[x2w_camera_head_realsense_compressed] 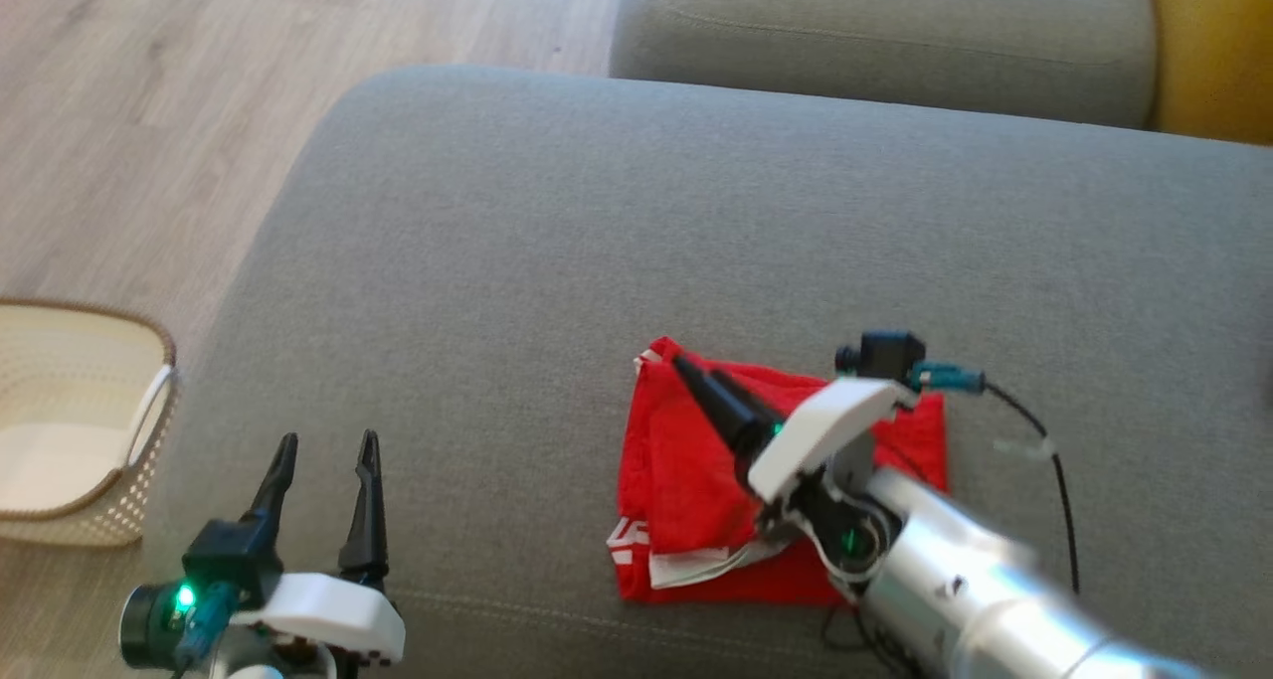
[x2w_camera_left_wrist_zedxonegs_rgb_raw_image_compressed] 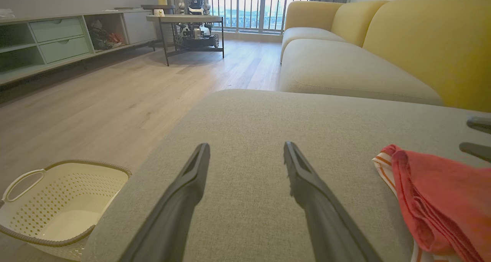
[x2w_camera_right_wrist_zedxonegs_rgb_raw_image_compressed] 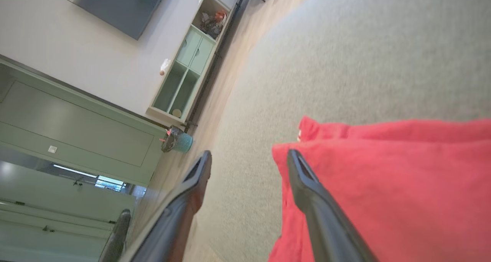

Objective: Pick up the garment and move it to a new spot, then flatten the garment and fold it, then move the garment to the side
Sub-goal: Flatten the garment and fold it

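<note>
Right claw (x2w_camera_right_wrist_zedxonegs_rgb_raw_image_compressed: 250,154) hangs released over the soft, limp garment (x2w_camera_right_wrist_zedxonegs_rgb_raw_image_compressed: 383,185), so I'd pinch the folded edge under its tips.

A cream perforated basket (x2w_camera_head_realsense_compressed: 90,525) stood on the pale wooden floor (x2w_camera_head_realsense_compressed: 149,112) beside a grey sofa seat (x2w_camera_head_realsense_compressed: 696,242); a yellow backrest (x2w_camera_left_wrist_zedxonegs_rgb_raw_image_compressed: 433,43) rose behind.

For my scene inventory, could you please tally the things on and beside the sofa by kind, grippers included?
Garment: 1
Basket: 1
Grippers: 2 (left gripper, right gripper)
Total: 4
</note>
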{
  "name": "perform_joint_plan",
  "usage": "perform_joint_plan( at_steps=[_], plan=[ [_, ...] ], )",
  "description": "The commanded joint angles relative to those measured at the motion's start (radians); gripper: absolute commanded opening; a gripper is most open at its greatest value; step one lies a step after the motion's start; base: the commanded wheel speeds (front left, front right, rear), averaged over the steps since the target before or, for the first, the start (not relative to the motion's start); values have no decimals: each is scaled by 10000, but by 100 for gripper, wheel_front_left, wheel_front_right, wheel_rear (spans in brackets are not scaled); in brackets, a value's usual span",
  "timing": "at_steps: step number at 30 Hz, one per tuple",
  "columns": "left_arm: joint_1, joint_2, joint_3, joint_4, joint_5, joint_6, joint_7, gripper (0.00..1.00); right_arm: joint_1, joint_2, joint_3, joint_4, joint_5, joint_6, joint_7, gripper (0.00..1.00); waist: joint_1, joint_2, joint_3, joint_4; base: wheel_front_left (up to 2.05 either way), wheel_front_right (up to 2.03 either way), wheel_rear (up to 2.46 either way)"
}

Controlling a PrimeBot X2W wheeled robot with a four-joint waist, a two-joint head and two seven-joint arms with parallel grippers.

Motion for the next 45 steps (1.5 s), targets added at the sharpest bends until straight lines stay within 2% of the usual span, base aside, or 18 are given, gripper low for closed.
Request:
perform_joint_plan(
  at_steps=[1, 8, 13, 18, 19, 22, 26, 29, 31, 34, 38, 45],
  plan=[
    [-530, -8, 341, -307, 32, 41, -120, 100, -474, 78, 61, -125, 160, -2, -195, 100, -1, 0, -59, -139, 0, 0, 0],
    [-444, 9, 537, -421, 82, 41, -120, 100, -1491, 32, 186, 1100, -347, -2, -756, 100, -1, 0, -198, -760, 0, 0, 0],
    [-434, 8, 628, -536, 90, 23, -120, 100, -2131, -662, 156, 1835, -1688, -2, -948, 100, -1, 0, -194, -1282, 0, 0, 0],
    [-539, 3, 589, -694, 62, 41, -120, 100, -2184, -1671, -1270, 1248, -3647, -2, -958, 100, -1, 0, -68, -1762, 0, 0, 0],
    [-539, 3, 589, -694, 62, 41, -120, 100, -2184, -1671, -1270, 1248, -3647, -2, -958, 100, -1, 0, -68, -1762, 0, 0, 0],
    [-630, -1, 504, -743, 37, 74, -120, 100, -1633, -2307, -2656, 512, -5420, -2, -959, 100, -1, 0, 4, -1947, 0, 0, 0],
    [-701, -5, 410, -785, -24, 139, -120, 100, -149, -2620, -5079, -1092, -8105, -2, -960, 100, -1, 0, 66, -2123, 0, 0, 0],
    [-692, -7, 336, -797, -135, 193, -120, 100, 1326, -2400, -6922, -3078, -10665, -2, -960, 100, -1, 0, 96, -2220, 0, 0, 0],
    [-673, -8, 285, -798, -258, 252, -120, 100, 2463, -1845, -8053, -4479, -12053, -2, -961, 100, -1, 0, 101, -2285, 0, 0, 0],
    [-622, -9, 158, -827, -332, 352, -120, 100, 3909, -879, -9256, -6071, -13456, -2, -961, 100, -1, 0, 110, -2344, 0, 0, 0],
    [-567, -9, 27, -846, -390, 464, -120, 100, 5053, -179, -9928, -7000, -14254, -2, -961, 100, -1, 0, 100, -2370, 0, 0, 0],
    [-406, -10, -237, -795, -474, 632, -120, 100, 5654, 63, -10148, -7662, -14615, -2, -961, 100, -1, 0, 123, -2314, 0, 0, 0]
  ],
)
